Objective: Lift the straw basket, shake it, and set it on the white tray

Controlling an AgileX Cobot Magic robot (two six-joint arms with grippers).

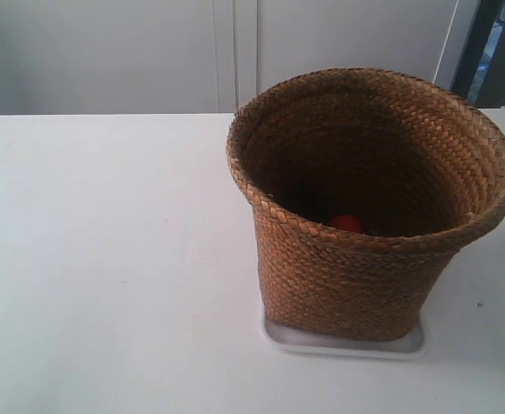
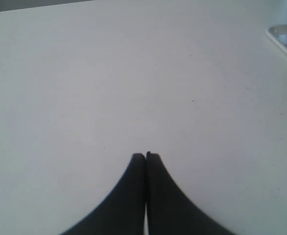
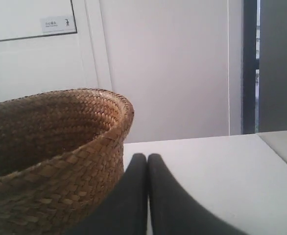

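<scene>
The straw basket (image 1: 356, 259) stands upright on the white tray (image 1: 347, 343) at the right of the exterior view, and only the tray's front rim shows under it. A small red thing (image 1: 346, 223) lies inside the dark basket. No arm shows in the exterior view. My left gripper (image 2: 145, 155) is shut with nothing in it, over bare white table, with a corner of the white tray (image 2: 283, 41) off to one side. My right gripper (image 3: 147, 156) is shut and empty, close beside the straw basket's (image 3: 50, 161) outer wall, below its braided rim.
The white table (image 1: 106, 259) stretches wide to the left of the basket. White wall panels (image 1: 235, 52) stand behind the table, with a dark frame (image 1: 481, 47) at the back right. The table's far edge (image 3: 275, 142) shows in the right wrist view.
</scene>
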